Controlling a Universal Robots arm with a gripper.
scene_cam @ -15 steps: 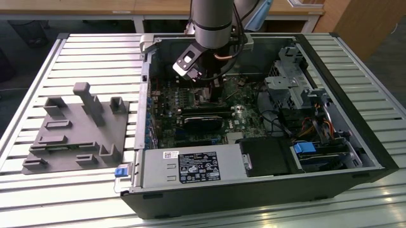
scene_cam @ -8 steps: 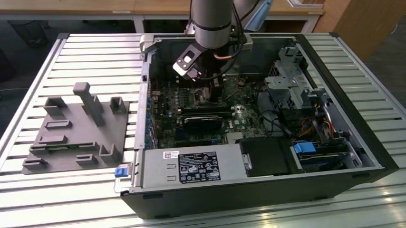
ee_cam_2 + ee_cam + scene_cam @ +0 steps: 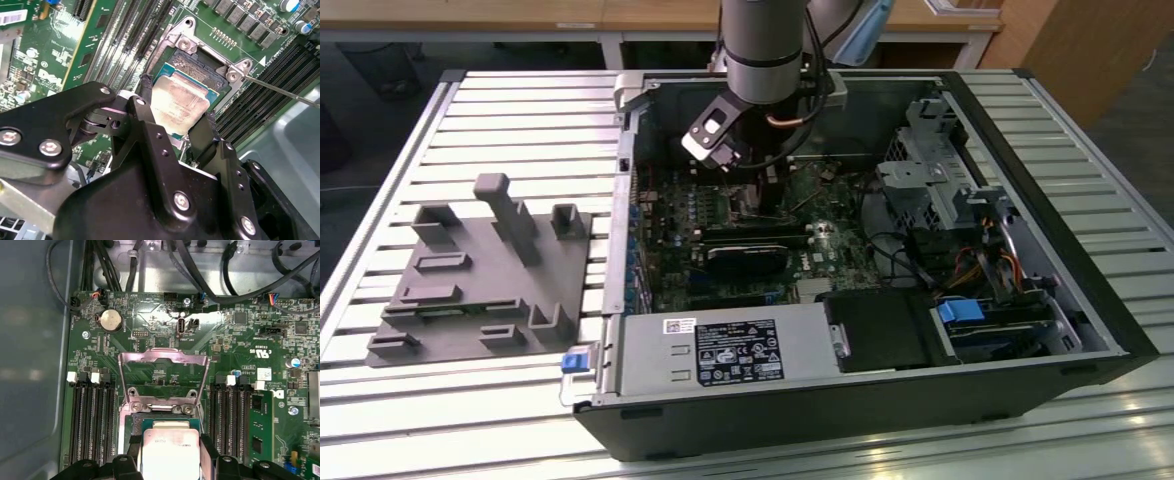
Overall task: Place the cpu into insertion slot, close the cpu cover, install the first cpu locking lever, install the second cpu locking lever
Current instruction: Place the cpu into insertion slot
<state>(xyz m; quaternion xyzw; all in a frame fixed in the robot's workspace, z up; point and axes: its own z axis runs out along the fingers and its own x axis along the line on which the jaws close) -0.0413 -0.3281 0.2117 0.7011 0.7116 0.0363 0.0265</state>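
Your end effector [image 3: 178, 100] pinches the cpu [image 3: 184, 104] just above the insertion slot [image 3: 197, 64]; if it goes down tilted, I think a corner may damage the slot.

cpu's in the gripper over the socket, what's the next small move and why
Probably ease the cpu straight down, kept level, into the insertion slot. The gripper grips it by two edges right over the slot. I cannot tell whether it is seated. The cpu cover stands swung open, out of the way.
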